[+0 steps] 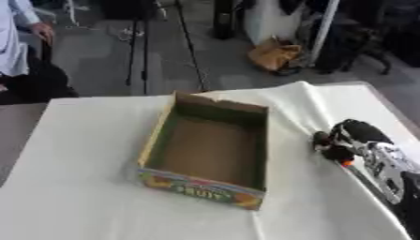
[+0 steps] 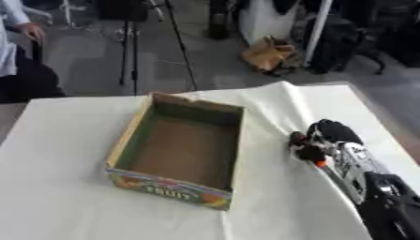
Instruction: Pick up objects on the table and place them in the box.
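An open cardboard box (image 1: 156,140) with a colourful "FRUIT" print on its near wall stands in the middle of the white-covered table; I see nothing inside it. My right hand (image 1: 348,136) is low over the cloth just right of the box, a little apart from its right wall. Its dark fingers (image 1: 326,145) are curled in towards the box. A small orange thing (image 1: 346,162) peeks out under the palm side; most of it is hidden by the hand. My left hand shows in neither view.
The white cloth (image 1: 82,187) is wrinkled and folded at the table's far right corner. Beyond the far edge are a tripod (image 1: 138,47), a brown bag (image 1: 275,55) on the floor and a person at the upper left.
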Controlling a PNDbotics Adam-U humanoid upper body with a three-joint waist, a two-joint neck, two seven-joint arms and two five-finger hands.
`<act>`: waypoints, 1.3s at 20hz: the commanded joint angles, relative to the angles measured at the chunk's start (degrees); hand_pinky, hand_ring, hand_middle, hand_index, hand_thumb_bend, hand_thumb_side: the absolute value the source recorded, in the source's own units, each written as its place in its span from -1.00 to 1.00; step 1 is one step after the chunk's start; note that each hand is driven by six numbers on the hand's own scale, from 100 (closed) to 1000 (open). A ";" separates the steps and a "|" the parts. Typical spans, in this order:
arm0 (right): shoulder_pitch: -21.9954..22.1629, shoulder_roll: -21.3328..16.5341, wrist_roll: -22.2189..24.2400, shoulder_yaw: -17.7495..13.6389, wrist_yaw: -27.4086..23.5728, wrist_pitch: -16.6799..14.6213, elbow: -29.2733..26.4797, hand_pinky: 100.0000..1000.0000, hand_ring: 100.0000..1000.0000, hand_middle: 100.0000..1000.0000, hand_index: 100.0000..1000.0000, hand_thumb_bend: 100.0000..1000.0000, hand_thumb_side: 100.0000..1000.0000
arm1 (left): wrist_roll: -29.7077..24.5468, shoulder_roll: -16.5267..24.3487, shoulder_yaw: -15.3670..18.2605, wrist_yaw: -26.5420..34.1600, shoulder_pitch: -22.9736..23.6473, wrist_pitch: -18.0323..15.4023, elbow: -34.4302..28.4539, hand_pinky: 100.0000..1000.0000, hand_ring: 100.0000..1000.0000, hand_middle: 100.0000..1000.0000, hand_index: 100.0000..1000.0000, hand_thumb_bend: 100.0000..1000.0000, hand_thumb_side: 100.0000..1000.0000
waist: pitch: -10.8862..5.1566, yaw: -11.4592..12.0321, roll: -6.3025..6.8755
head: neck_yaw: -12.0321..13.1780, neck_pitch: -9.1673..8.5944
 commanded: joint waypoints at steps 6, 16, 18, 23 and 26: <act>0.27 -1.40 -0.16 -0.25 -1.35 -0.10 1.00 0.28 0.41 0.09 0.29 -0.61 0.41 | -0.15 0.28 0.15 0.30 -0.51 -0.02 -0.85 0.30 0.86 0.92 0.44 -1.00 1.00 | -1.18 -0.16 0.25 | -0.46 -1.17; 0.66 -1.32 -2.05 -0.61 -2.35 0.30 0.75 0.16 0.33 0.04 0.29 -0.69 0.52 | -0.21 0.16 0.14 0.34 -0.35 0.03 -0.85 0.30 0.86 0.92 0.44 -1.00 1.00 | -1.18 -0.17 0.57 | -0.77 -0.68; 0.85 -1.25 -3.01 -0.74 -2.85 0.41 0.65 0.13 0.31 0.03 0.29 -0.69 0.53 | -0.21 0.12 0.13 0.33 -0.34 0.02 -0.85 0.30 0.86 0.92 0.44 -1.00 1.00 | -1.16 -0.17 0.64 | -0.80 -0.71; 1.24 -0.87 -5.56 -1.18 -4.34 0.52 0.30 -0.02 0.21 -0.04 0.26 -0.77 0.56 | -0.23 0.03 0.13 0.34 -0.34 -0.03 -0.85 0.30 0.87 0.92 0.44 -1.00 1.00 | -1.09 -0.15 0.86 | -0.88 -0.81; 1.47 -0.62 -6.65 -1.40 -5.18 0.55 0.18 -0.06 0.18 -0.06 0.25 -0.80 0.56 | -0.24 -0.02 0.15 0.33 -0.30 -0.03 -0.85 0.30 0.87 0.93 0.44 -1.00 1.00 | -1.02 -0.16 0.98 | -0.91 -0.87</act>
